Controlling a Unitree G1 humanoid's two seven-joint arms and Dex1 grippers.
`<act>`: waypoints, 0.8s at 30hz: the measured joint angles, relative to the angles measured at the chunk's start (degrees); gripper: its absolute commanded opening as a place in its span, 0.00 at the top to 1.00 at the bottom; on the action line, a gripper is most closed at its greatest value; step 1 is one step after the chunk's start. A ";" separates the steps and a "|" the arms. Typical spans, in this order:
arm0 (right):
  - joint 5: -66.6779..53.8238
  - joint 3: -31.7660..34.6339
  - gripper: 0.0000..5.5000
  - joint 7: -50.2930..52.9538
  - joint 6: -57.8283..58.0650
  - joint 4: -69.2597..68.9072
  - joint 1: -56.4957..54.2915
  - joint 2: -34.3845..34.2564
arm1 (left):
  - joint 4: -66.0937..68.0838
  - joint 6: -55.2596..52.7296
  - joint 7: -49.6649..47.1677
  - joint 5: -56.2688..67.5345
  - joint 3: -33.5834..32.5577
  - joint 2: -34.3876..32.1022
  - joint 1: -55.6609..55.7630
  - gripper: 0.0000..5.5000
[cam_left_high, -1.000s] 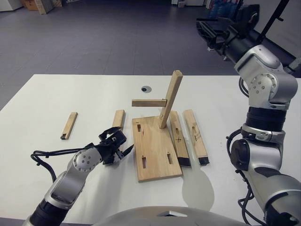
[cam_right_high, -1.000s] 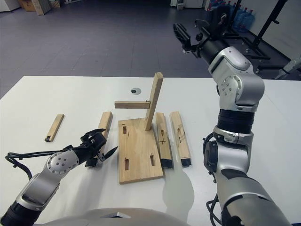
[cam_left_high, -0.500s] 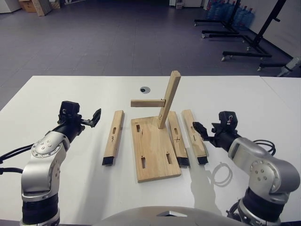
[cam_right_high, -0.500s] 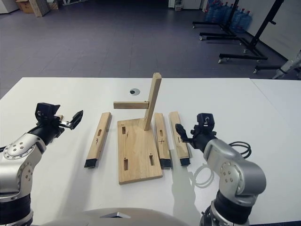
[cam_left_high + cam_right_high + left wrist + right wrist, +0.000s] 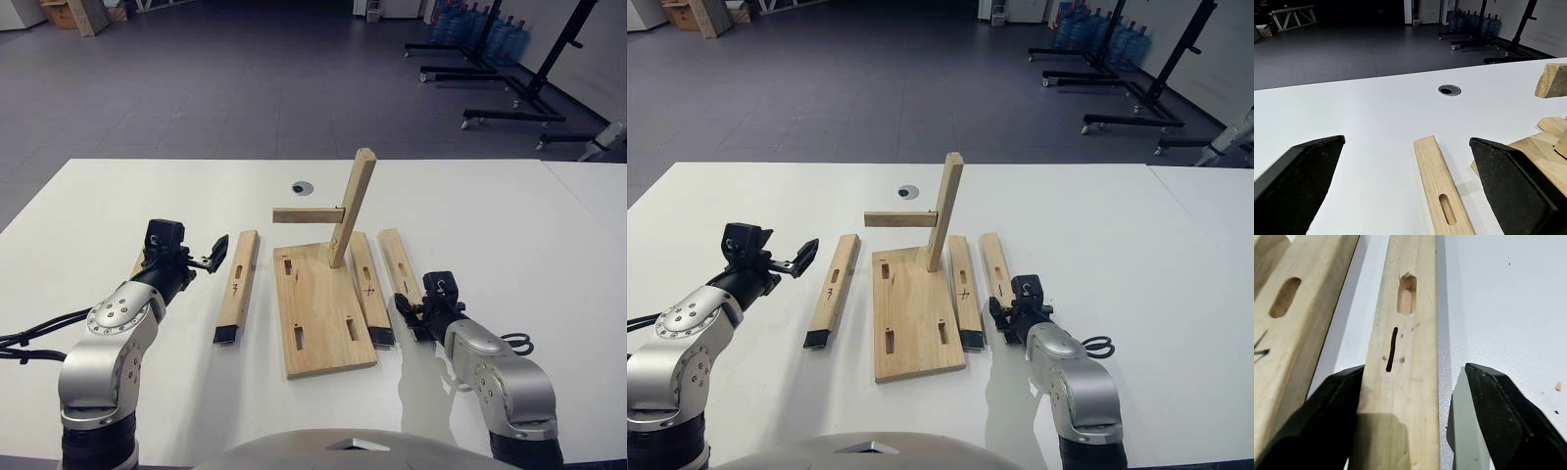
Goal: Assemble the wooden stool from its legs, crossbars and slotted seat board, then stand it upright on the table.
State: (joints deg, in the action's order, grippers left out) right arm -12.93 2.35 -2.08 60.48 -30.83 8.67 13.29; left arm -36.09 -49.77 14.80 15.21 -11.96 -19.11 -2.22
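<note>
Seat board (image 5: pixel 323 308) of pale, grainy wood lies flat at the middle of the white table (image 5: pixel 509 215), with four rectangular slots cut through it. One upright leg (image 5: pixel 353 206) stands in its far right slot, leaning a little to the right, and a short square crossbar (image 5: pixel 309 213) juts from it to the left, clear of the board.

Three more legs lie flat with dark caps on their near ends: the left leg (image 5: pixel 236 284) just left of the board, and the middle leg (image 5: pixel 369 287) and right-hand leg (image 5: pixel 402 269) side by side just right of it.

The right gripper (image 5: pixel 1410 382) covers the right-hand leg's near end, so its cap is hidden. Its black fingers are spread to either side of the wood – one against the edge, the other with bare table between – not clamped. That leg bears an oval mortise and a black pen stroke.

The left gripper (image 5: pixel 208 257) hangs just left of the left leg, fingers wide apart and holding nothing.

A round cable port (image 5: pixel 305 185) sits far behind the board; a looped cable (image 5: pixel 509 343) lies by the right arm, partly hidden by it.
</note>
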 measured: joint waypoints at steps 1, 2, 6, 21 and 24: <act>0.07 -0.25 0.50 -0.43 0.00 -0.18 0.03 0.25 | 0.25 0.00 -0.03 -0.01 0.01 -0.01 0.02 0.15; 0.33 -0.74 0.54 -0.76 -0.03 -0.38 0.11 0.68 | 0.40 0.01 -0.05 -0.03 0.02 -0.01 0.04 0.15; 0.78 -0.95 0.63 -0.93 -0.99 0.00 0.30 1.06 | 1.16 0.17 -0.41 -0.11 0.09 -0.04 0.85 0.15; -5.10 18.43 0.63 -13.54 -6.58 16.24 -21.22 15.62 | 8.63 4.25 9.56 9.48 -7.23 -5.94 9.29 0.15; -10.37 21.63 0.63 -20.68 -8.35 21.16 -31.24 21.02 | 10.80 2.45 15.06 20.75 -11.90 -7.82 16.75 0.15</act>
State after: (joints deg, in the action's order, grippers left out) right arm -23.30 23.98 -22.75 52.12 -9.67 -22.57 34.31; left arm -25.28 -47.32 29.86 35.97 -23.87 -26.93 14.54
